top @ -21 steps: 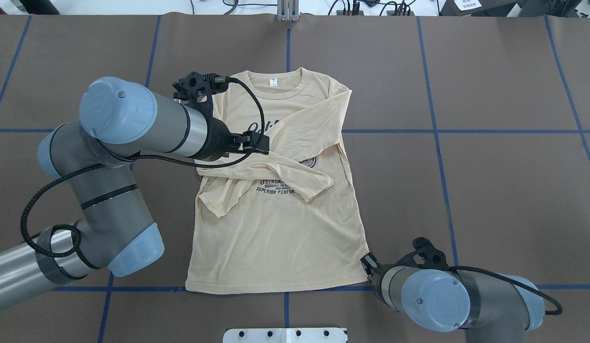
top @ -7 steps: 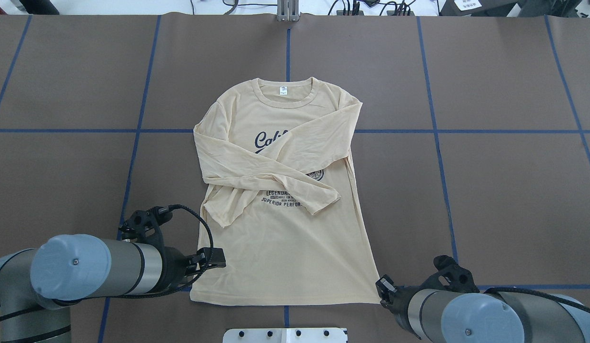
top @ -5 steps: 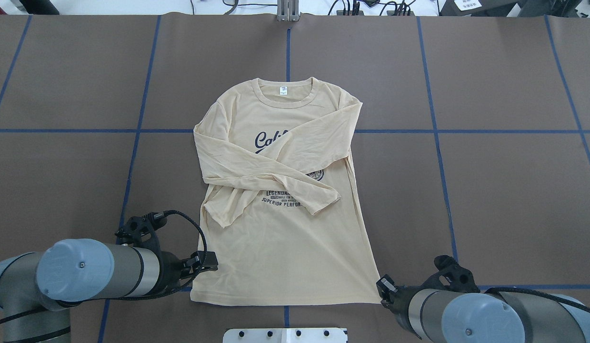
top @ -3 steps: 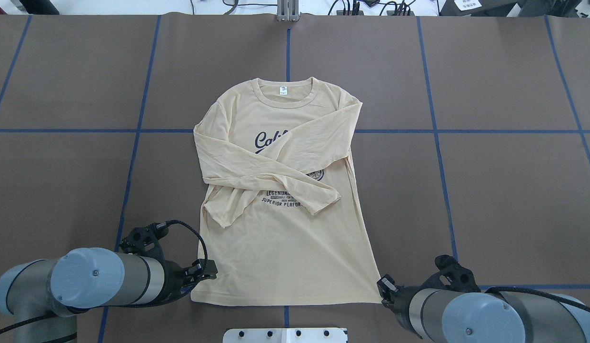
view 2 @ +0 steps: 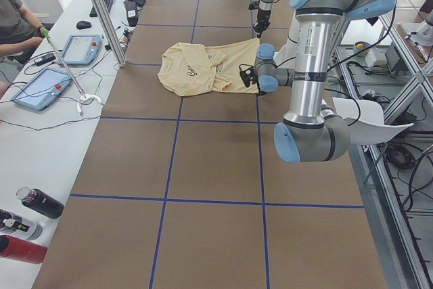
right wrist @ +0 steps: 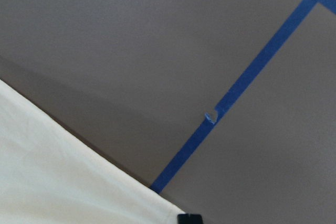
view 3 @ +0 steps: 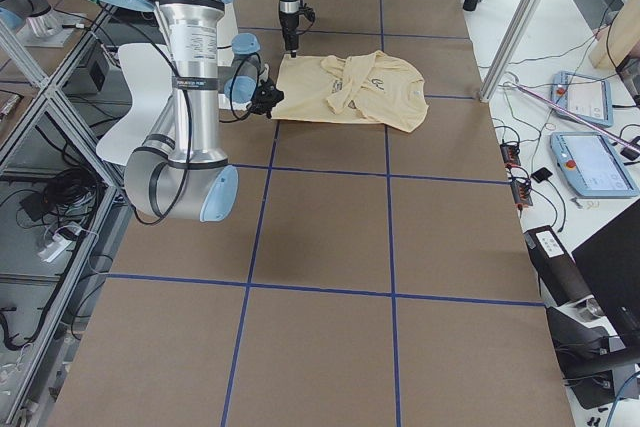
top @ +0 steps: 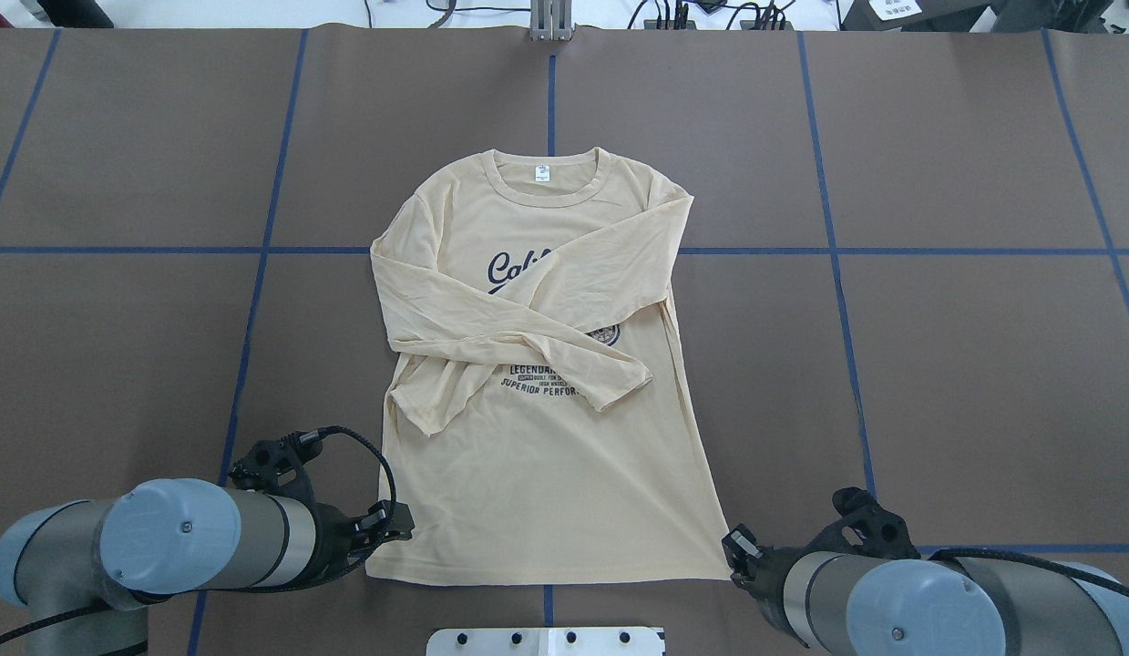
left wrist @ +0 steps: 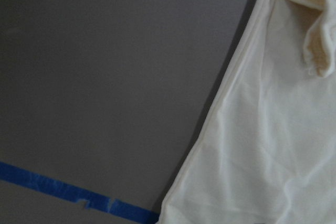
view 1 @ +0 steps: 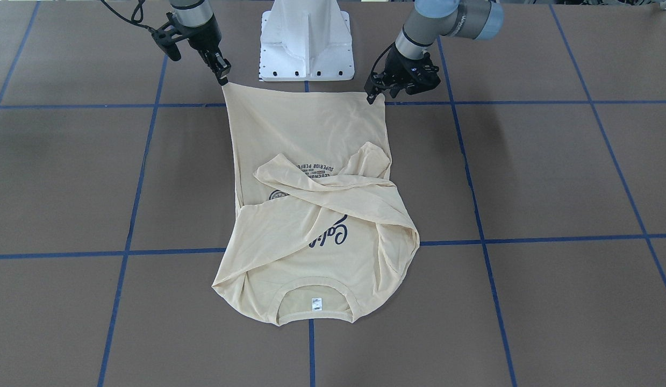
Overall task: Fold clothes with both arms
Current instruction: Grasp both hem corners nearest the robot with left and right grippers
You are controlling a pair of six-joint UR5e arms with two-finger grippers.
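The pale cream-yellow long-sleeved T-shirt (top: 528, 492) lies flat on the brown table, collar far from me, both sleeves crossed over the navy "California" print. It also shows in the front view (view 1: 306, 129). My left gripper (top: 395, 528) sits low at the near-left hem corner and looks open; in the front view (view 1: 374, 95) it touches that corner. My right gripper (top: 735, 551) is shut on the near-right hem corner, which is lifted slightly to it in the front view (view 1: 223, 80). The left wrist view shows the left side edge (left wrist: 262, 156). The right wrist view shows the corner (right wrist: 63, 182).
The white pedestal base (view 1: 307, 40) stands just behind the hem, between the two arms. Blue tape lines (top: 254, 301) grid the table. An operator's tablets (view 2: 40, 86) and bottles (view 2: 34, 204) lie on the side bench beyond the table.
My left arm left the sleeve over the chest and swung back to the near-left hem corner, lowering onto it in the last second. The shirt slid slightly right. My right gripper stayed on its corner.
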